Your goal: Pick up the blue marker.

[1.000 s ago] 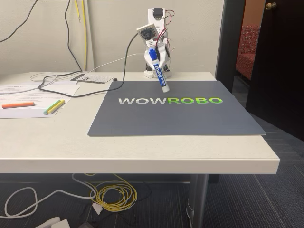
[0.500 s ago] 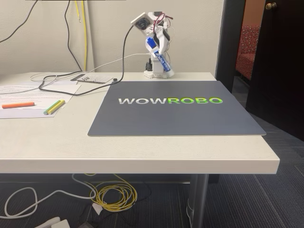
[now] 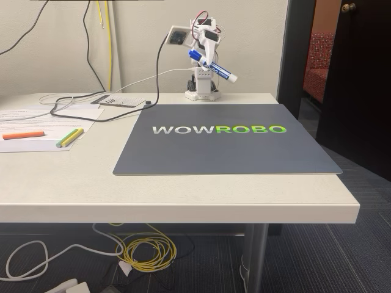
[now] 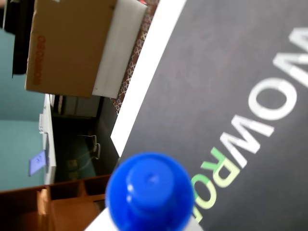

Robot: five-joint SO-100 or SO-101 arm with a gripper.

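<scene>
Your gripper (image 3: 206,56) is clamped on the blue marker (image 3: 214,66), holding it high above the back edge of the grey mat (image 3: 226,140), at about 12 o'clock in the fixed view. The marker tilts, cap toward 10 o'clock and tail toward 4 o'clock. In the wrist view the blue cap (image 4: 150,192) sits at 6 o'clock. The lift looks done, so keep your grip firm and hold steady; a tilted barrel could slip if you ease off.
</scene>
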